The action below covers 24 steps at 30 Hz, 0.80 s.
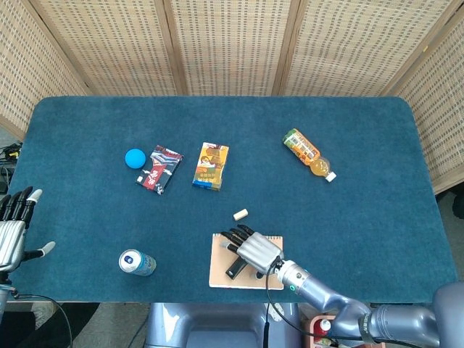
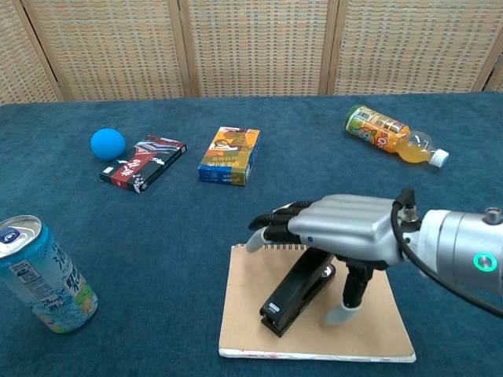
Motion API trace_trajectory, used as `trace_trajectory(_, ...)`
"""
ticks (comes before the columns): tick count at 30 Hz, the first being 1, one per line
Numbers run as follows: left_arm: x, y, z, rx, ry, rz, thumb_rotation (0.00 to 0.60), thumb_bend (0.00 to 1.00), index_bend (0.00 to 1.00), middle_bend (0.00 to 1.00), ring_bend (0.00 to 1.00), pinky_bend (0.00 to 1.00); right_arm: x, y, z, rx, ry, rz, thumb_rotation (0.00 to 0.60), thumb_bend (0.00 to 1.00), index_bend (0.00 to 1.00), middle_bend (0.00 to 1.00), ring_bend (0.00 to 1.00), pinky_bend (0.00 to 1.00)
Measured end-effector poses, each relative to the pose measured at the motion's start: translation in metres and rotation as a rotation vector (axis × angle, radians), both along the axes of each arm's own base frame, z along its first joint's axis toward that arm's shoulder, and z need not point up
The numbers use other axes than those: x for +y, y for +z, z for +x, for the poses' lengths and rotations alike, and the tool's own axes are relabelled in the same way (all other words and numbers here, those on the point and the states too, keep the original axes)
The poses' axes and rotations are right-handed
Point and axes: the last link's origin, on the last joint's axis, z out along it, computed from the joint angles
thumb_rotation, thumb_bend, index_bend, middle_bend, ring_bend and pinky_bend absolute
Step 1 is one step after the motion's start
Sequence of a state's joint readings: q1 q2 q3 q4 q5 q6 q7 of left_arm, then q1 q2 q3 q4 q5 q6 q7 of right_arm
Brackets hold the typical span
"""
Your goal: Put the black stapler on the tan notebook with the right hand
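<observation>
My right robot hand [image 2: 346, 232] hangs palm down with its fingers [image 2: 275, 221] stretched flat and spread apart, thumb pointing down beneath the palm, gripping nothing. In the head view this right robot hand [image 1: 252, 249] sits at the end of my silver forearm, which runs back and to the right toward the lower edge of the frame, a green light glowing at the wrist. My left robot hand [image 1: 13, 232] waits at the far left edge of the head view, upright, dark fingers extended and parted, thumb out to the side, holding nothing.
</observation>
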State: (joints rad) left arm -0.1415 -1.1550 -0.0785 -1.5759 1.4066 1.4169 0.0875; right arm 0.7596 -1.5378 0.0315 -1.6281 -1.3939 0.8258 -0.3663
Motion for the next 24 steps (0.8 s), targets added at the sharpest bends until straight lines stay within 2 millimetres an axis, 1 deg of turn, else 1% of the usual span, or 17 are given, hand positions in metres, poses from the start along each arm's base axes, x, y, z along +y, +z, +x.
trace_trajectory(3, 0.0, 0.003, 0.0, -0.009, -0.002, 0.011, 0.6, 0.04, 0.0, 0.0, 0.0, 0.0, -0.002, 0.018, 0.002, -0.035, 0.005, -0.05, 0.6, 0.0, 0.0, 0.0, 0.0, 0.0)
trace_trajectory(6, 0.0, 0.004, 0.001, -0.012, -0.004, 0.011, 0.6, 0.04, 0.0, 0.0, 0.0, 0.0, -0.005, 0.047, 0.0, -0.059, 0.004, -0.119, 0.6, 0.0, 0.0, 0.0, 0.0, 0.0)
trace_trajectory(8, 0.0, 0.003, 0.002, -0.011, -0.01, 0.007, 0.6, 0.04, 0.0, 0.0, 0.0, 0.0, -0.007, 0.065, -0.005, -0.063, 0.001, -0.165, 0.6, 0.0, 0.0, 0.0, 0.0, 0.0)
trace_trajectory(11, -0.002, 0.002, 0.004, -0.006, -0.025, 0.001, 0.6, 0.04, 0.0, 0.0, 0.0, 0.0, -0.01, 0.099, -0.02, -0.056, -0.011, -0.259, 0.6, 0.0, 0.0, 0.0, 0.0, 0.0)
trace_trajectory(12, -0.003, 0.001, 0.005, -0.004, -0.03, 0.001, 0.6, 0.04, 0.0, 0.0, 0.0, 0.0, -0.01, 0.113, -0.028, -0.053, -0.019, -0.302, 0.6, 0.0, 0.0, 0.0, 0.0, 0.0)
trace_trajectory(15, -0.007, 0.001, 0.008, 0.003, -0.042, 0.005, 0.6, 0.04, 0.0, 0.0, 0.0, 0.0, -0.008, 0.142, -0.047, -0.058, -0.042, -0.399, 0.6, 0.0, 0.0, 0.0, 0.0, 0.0)
trace_trajectory(17, -0.009, 0.0, 0.01, 0.005, -0.048, 0.009, 0.6, 0.04, 0.0, 0.0, 0.0, 0.0, -0.005, 0.155, -0.06, -0.069, -0.066, -0.455, 0.6, 0.0, 0.0, 0.0, 0.0, 0.0)
trace_trajectory(20, -0.012, 0.0, 0.011, 0.006, -0.052, 0.014, 0.6, 0.04, 0.0, 0.0, 0.0, 0.0, 0.003, 0.176, -0.09, -0.065, -0.117, -0.555, 0.6, 0.0, 0.0, 0.0, 0.0, 0.0)
trace_trajectory(21, -0.013, 0.0, 0.011, 0.006, -0.054, 0.016, 0.6, 0.04, 0.0, 0.0, 0.0, 0.0, 0.008, 0.184, -0.105, -0.044, -0.135, -0.599, 0.6, 0.0, 0.0, 0.0, 0.0, 0.0)
trace_trajectory(23, -0.014, 0.001, 0.012, 0.006, -0.058, 0.022, 0.6, 0.04, 0.0, 0.0, 0.0, 0.0, 0.017, 0.193, -0.126, -0.007, -0.17, -0.658, 0.6, 0.0, 0.0, 0.0, 0.0, 0.0)
trace_trajectory(24, -0.015, 0.001, 0.012, 0.006, -0.061, 0.023, 0.6, 0.04, 0.0, 0.0, 0.0, 0.0, 0.025, 0.197, -0.138, 0.01, -0.201, -0.683, 0.6, 0.0, 0.0, 0.0, 0.0, 0.0)
